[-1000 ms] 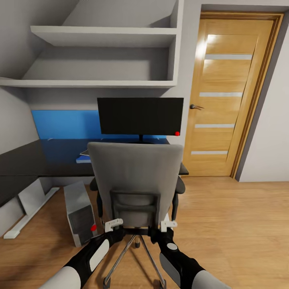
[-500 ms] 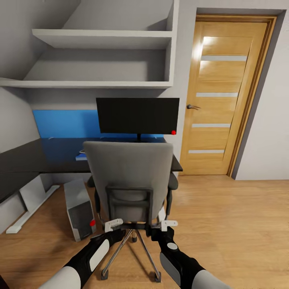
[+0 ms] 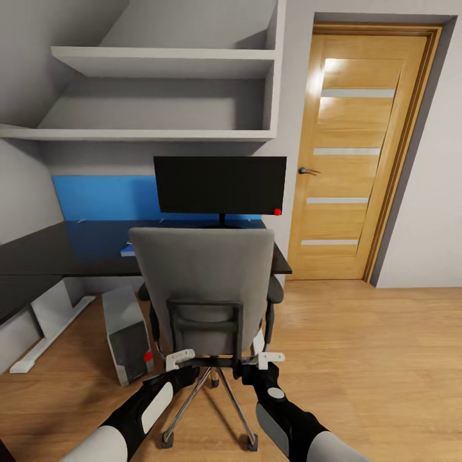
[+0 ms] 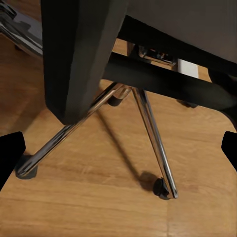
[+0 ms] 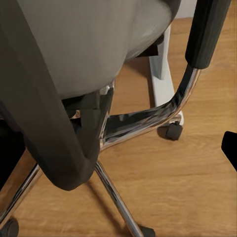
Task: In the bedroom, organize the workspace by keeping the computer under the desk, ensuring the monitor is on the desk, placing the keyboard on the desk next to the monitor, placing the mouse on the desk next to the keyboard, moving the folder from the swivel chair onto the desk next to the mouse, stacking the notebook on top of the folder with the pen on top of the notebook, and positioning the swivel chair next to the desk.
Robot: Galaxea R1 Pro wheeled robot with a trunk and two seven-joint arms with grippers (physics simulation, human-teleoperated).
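The head view looks forward and down from behind the swivel chair [image 3: 204,289], taking in the desk [image 3: 70,256], the monitor [image 3: 220,185] and the oak door [image 3: 350,151] far on the right, with both forearms at its near edge. The left wrist view sits low and very close under the chair, facing its dark back frame [image 4: 81,54] and chrome star base [image 4: 150,133] over the wood floor [image 4: 98,207]. The right wrist view is just as close on the chair's right side, facing the grey seat [image 5: 94,44] and a black armrest [image 5: 207,29]; all three views share the chair's base and the floor beneath it.
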